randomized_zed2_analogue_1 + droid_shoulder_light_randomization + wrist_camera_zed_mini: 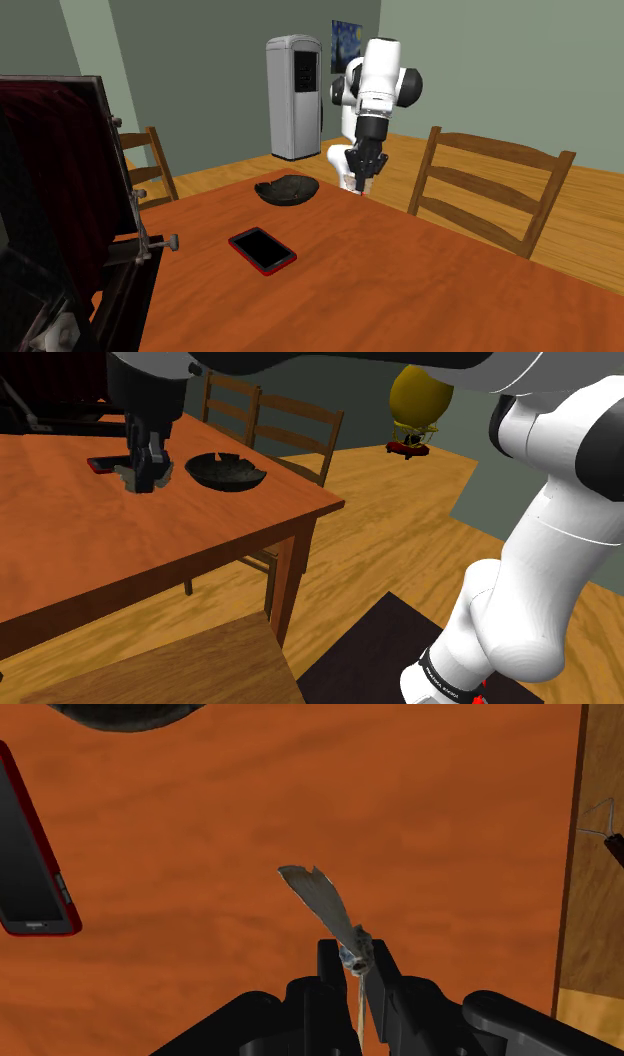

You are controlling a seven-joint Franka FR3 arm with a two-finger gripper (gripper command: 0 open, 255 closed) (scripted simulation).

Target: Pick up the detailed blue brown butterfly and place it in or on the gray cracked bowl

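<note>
In the wrist view my black gripper (356, 966) is shut on the butterfly (322, 902), whose grey-brown wing sticks out from between the fingers above the bare table top. The shoulder view puts the gripper (139, 476) just above the table, to the left of the dark cracked bowl (226, 472) and a short gap from it. From the second exterior view the gripper (361, 182) hangs to the right of the bowl (287, 189), with a pale bit of the butterfly (357, 185) between its fingers. The bowl's rim (125, 716) also appears in the wrist view, beyond the gripper.
A red-edged black tablet (262, 249) lies flat on the wooden table (80, 542), on the same side of the gripper as the bowl. Wooden chairs (490, 200) stand along the table's edges. A dark framed box (60, 200) occupies one end of the table.
</note>
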